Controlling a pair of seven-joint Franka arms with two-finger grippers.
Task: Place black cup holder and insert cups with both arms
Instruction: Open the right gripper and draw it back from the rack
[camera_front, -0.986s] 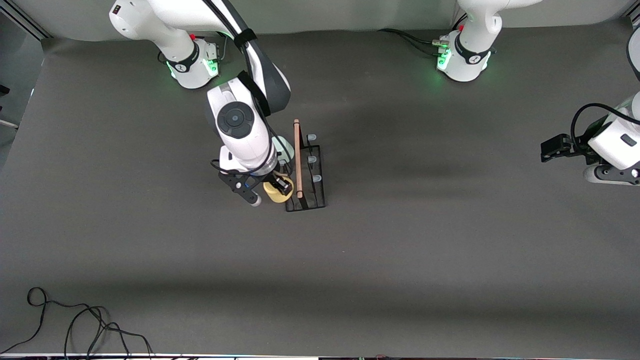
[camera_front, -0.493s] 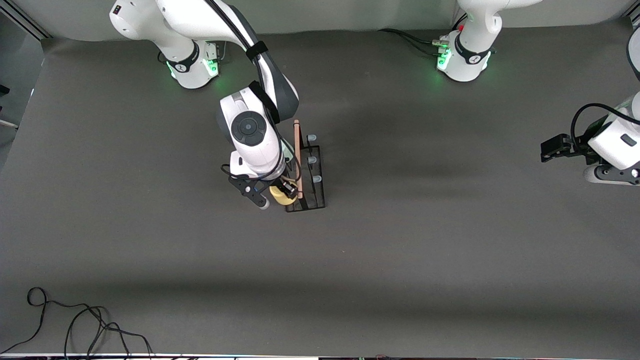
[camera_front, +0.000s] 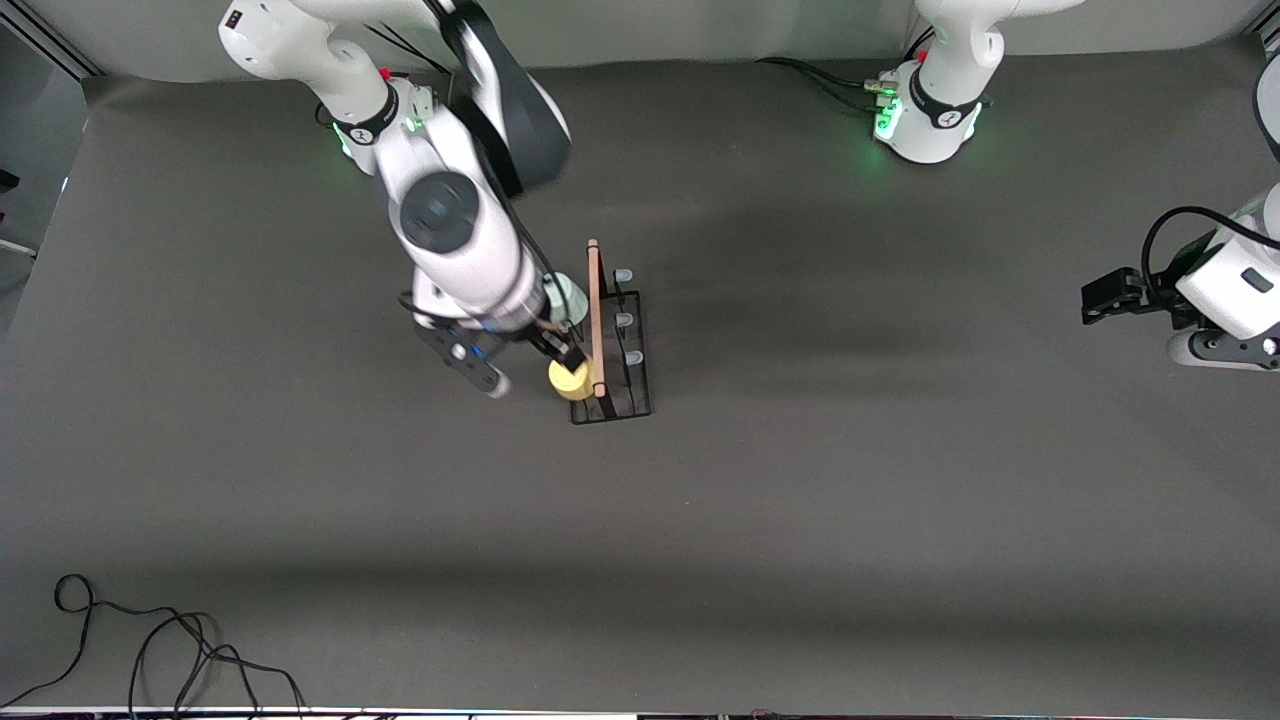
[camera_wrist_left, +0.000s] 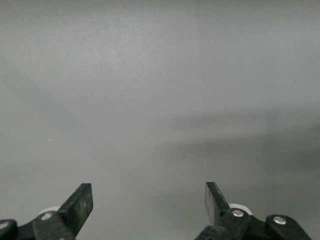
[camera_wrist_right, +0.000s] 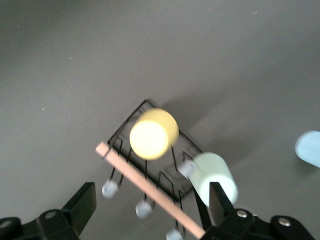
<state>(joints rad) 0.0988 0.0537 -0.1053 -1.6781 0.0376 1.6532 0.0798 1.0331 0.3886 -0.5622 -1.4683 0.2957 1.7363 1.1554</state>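
White and dark-banded, the right arm reaches down from its base at the top of the front view, its wrist tilted over the upper middle of the frame. The right gripper (camera_front: 553, 352) hangs just above the black cup holder (camera_front: 637, 403), at the holder's edge toward the right arm's end of the table. In the right wrist view its fingers (camera_wrist_right: 82, 204) are spread wide with nothing between them. The holder is a black wire rectangle standing on the grey table (camera_front: 800, 520) in the upper middle of the frame, with a light wooden handle (camera_front: 596, 300) running along its length. Three pale-blue-tipped pegs (camera_front: 623, 320) stand bare on the side toward the left arm's end. The yellow cup (camera_front: 572, 381) sits upside down on the peg nearest the front camera, just below the released fingers and not touching them. The pale green cup (camera_front: 566, 296) is turned over the far peg in that row, partly hidden by the wrist. The light blue cup (camera_wrist_right: 310, 147) shows only at the edge of the right wrist view, apart from the holder. The left arm waits at the frame's edge at its own end, its left gripper (camera_front: 1098, 298) well apart from the holder, fingers (camera_wrist_left: 80, 206) parted over bare table.
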